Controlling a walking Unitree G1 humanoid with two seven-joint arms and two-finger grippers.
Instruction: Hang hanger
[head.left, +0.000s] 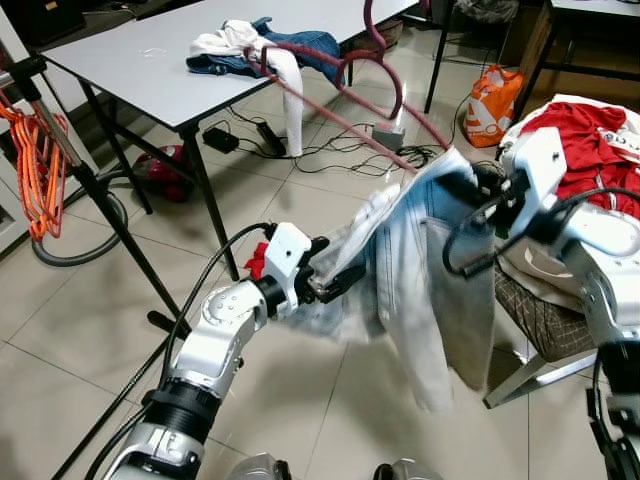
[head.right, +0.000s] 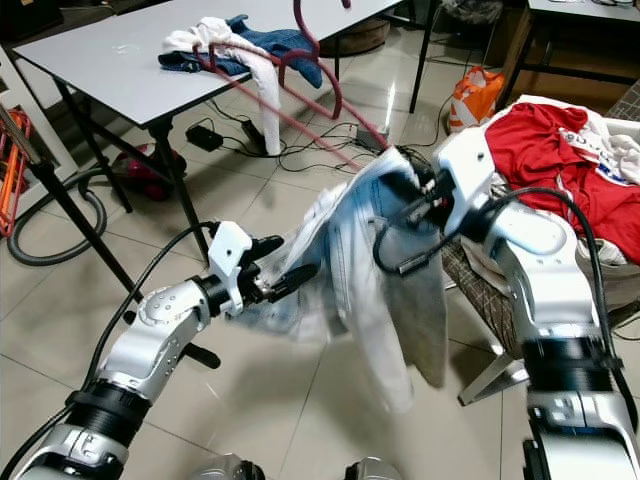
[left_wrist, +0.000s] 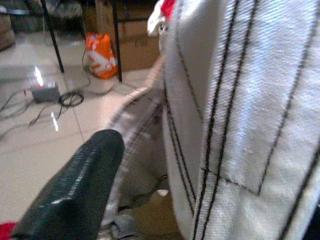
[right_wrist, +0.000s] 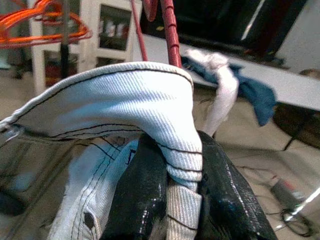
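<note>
Between both arms, above tiled floor (head.left: 60, 330): pale denim garment (head.left: 420, 290) hanging on dark red hanger (head.left: 385, 80). Right end effector (right_wrist: 172, 192) clamping garment collar fold, hanger rod rising just behind. Left end effector (head.left: 335, 280) parted, reaching into lower cloth. Risk: cloth sliding off hanger, or hook snagging clothes pile (head.left: 260, 50) on worktop (head.left: 130, 70), if swinging.

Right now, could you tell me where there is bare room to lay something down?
The grey table is bare left of the clothes heap. Open floor tiles lie left of the left gripper. The chair with the red garment is crowded.
</note>
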